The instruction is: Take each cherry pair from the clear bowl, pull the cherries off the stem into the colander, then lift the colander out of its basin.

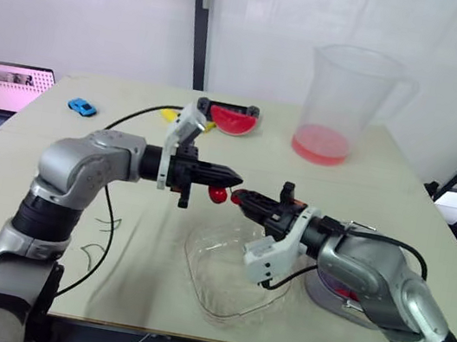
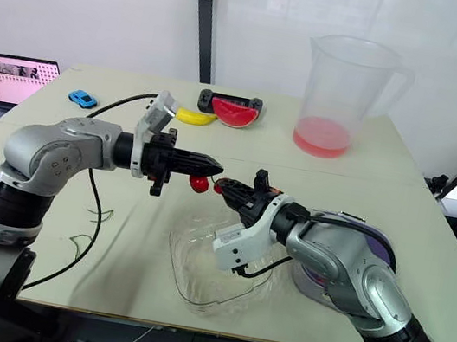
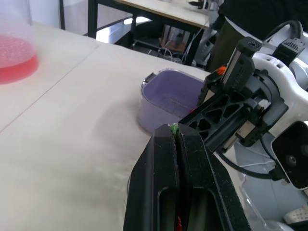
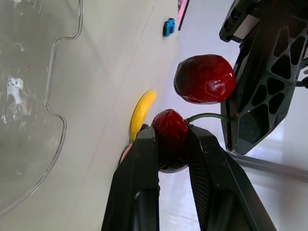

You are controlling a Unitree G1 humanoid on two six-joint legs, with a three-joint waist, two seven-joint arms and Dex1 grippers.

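Observation:
My left gripper (image 1: pixel 235 175) is shut on the green stem (image 4: pixel 210 115) of a cherry pair, held in the air above the table. One red cherry (image 1: pixel 218 194) hangs free just under its tips. My right gripper (image 1: pixel 237 196) faces it tip to tip and is shut on the other cherry (image 4: pixel 169 137). The clear bowl (image 1: pixel 219 279) lies on the table below both grippers. The purple colander in its basin (image 3: pixel 166 94) stands to the right, mostly hidden behind my right forearm in the eye views.
A tall clear pitcher (image 1: pixel 345 103) with red liquid stands at the back right. At the back centre lie a watermelon slice (image 1: pixel 234 122) and a banana (image 1: pixel 170 115). A blue toy car (image 1: pixel 82 107) and a laptop (image 1: pixel 12 86) are far left. A black cable (image 1: pixel 105 229) trails across the table's left side.

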